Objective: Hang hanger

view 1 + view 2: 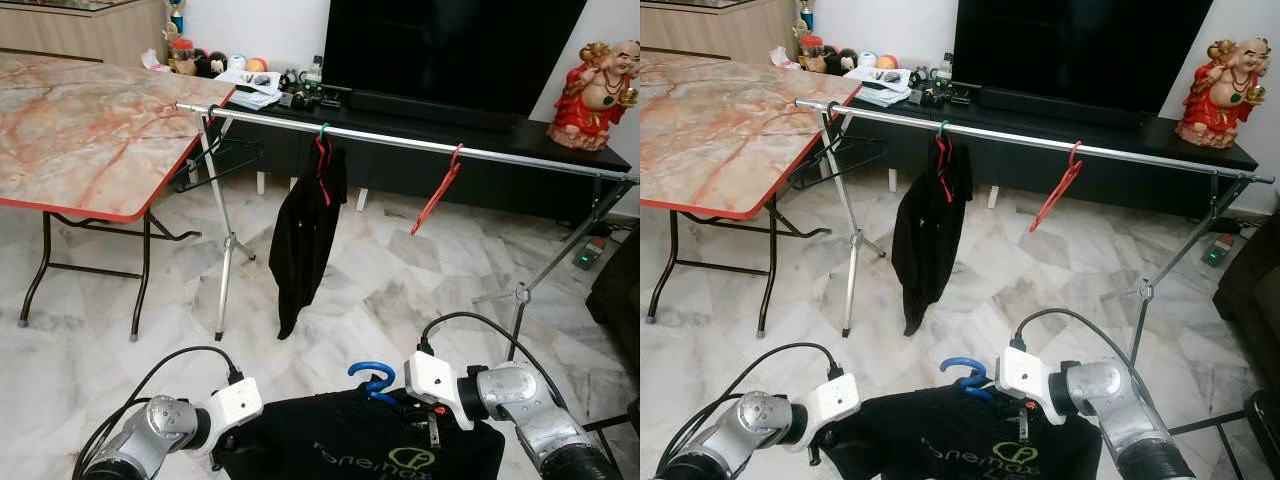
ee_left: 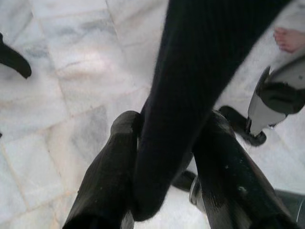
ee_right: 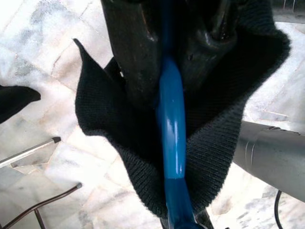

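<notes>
Low in front of the robot, the right arm holds up a black knit garment (image 1: 360,445) with a pale green printed logo, spread between both arms above the marble floor (image 1: 400,290). The right gripper (image 3: 164,71) has its two black fingers pressed tight around the smooth blue plastic hanger (image 3: 171,143), pinching the neck just under the curled hook (image 1: 372,379), with ribbed knit cloth bunched around it. The left gripper (image 2: 164,157) is open around a fold of the same dark fabric, its textured fingers (image 2: 107,176) apart on either side of the cloth.

Beyond them, a long shiny metal clothes rail (image 1: 420,143) runs across on slim tripod legs. Near the rail's middle hangs a black garment (image 1: 305,230) on a red hanger with a green hook. Further toward the rail's right end, an empty red hanger (image 1: 437,192) dangles tilted. At the left end, a thin black wire hanger (image 1: 215,160) hangs beside the red-edged marble-patterned table (image 1: 90,130). Behind the rail stand a dark television (image 1: 450,50) on a low black cabinet and a glossy red laughing figurine (image 1: 595,90).
</notes>
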{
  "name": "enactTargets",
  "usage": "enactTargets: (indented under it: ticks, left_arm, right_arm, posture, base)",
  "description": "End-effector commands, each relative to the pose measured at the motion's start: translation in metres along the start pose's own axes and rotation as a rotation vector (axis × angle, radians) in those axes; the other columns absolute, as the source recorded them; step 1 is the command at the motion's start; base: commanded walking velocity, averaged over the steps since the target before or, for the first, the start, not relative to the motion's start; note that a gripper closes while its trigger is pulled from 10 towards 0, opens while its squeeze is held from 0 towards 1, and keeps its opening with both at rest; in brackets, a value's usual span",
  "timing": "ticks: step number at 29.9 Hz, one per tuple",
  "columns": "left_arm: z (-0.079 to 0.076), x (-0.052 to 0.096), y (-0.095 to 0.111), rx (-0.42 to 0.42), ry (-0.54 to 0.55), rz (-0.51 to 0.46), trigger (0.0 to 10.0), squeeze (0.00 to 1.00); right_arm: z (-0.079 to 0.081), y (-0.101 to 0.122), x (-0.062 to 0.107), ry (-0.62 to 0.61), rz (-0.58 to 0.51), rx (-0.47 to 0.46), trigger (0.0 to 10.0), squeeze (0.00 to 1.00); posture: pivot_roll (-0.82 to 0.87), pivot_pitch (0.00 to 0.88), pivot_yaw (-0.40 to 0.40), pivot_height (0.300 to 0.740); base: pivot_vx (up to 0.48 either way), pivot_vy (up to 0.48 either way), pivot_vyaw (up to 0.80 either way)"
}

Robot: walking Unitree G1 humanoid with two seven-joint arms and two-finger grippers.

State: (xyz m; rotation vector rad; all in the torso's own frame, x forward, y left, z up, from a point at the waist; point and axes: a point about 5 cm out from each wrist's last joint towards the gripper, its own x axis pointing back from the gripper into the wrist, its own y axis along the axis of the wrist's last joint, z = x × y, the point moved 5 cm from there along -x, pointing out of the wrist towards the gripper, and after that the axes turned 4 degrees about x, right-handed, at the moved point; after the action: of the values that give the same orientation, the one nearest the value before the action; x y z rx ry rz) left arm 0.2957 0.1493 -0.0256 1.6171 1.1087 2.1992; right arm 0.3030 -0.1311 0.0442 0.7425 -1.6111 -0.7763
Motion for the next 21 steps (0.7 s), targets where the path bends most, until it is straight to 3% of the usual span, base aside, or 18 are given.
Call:
enactTargets:
  ticks: [1, 6, 7, 8, 9, 10, 21]
  left_arm:
    - [-0.0104, -0.0017, -0.0181, 0.006, -0.030, 0.069, 10.0, 0.00]
    - [-0.0091, -0.0029, -0.0150, 0.032, -0.014, 0.043, 10.0, 0.00]
    - [-0.0080, -0.0035, -0.0146, 0.037, -0.002, 0.039, 8.2, 0.00]
    - [-0.0071, -0.0039, -0.0137, 0.044, 0.007, 0.030, 1.3, 0.00]
    - [-0.0068, -0.0040, -0.0131, 0.047, 0.010, 0.025, 1.3, 0.00]
    - [-0.0062, -0.0042, -0.0120, 0.057, 0.016, 0.016, 0.0, 0.00]
    - [-0.0086, -0.0037, -0.0183, 0.077, 0.014, 0.027, 0.0, 0.00]
  right_arm:
    - [-0.0127, 0.0144, 0.0082, -0.059, -0.047, 0.037, 10.0, 0.00]
    - [-0.0126, 0.0142, 0.0079, -0.058, -0.046, 0.037, 10.0, 0.00]
    - [-0.0128, 0.0144, 0.0078, -0.060, -0.046, 0.036, 10.0, 0.00]
    - [-0.0131, 0.0145, 0.0078, -0.061, -0.046, 0.036, 10.0, 0.00]
    - [-0.0132, 0.0145, 0.0078, -0.061, -0.046, 0.037, 10.0, 0.00]
    - [-0.0133, 0.0145, 0.0078, -0.062, -0.046, 0.036, 10.0, 0.00]
    - [-0.0126, 0.0134, 0.0064, -0.061, -0.043, 0.032, 10.0, 0.00]
  posture:
    - [0.10, 0.000, -0.136, 0.740]
    - [0.10, 0.000, -0.136, 0.740]
    - [0.10, 0.000, -0.136, 0.740]
    - [0.10, 0.000, -0.136, 0.740]
    - [0.10, 0.000, -0.136, 0.740]
    - [0.10, 0.000, -0.136, 0.740]
    - [0.11, 0.000, -0.136, 0.740]
  base:
    - [0.000, 0.000, 0.00]
    - [0.000, 0.000, 0.00]
    - [0.000, 0.000, 0.00]
    - [0.000, 0.000, 0.00]
    - [0.000, 0.000, 0.00]
    - [0.000, 0.000, 0.00]
    - [0.000, 0.000, 0.00]
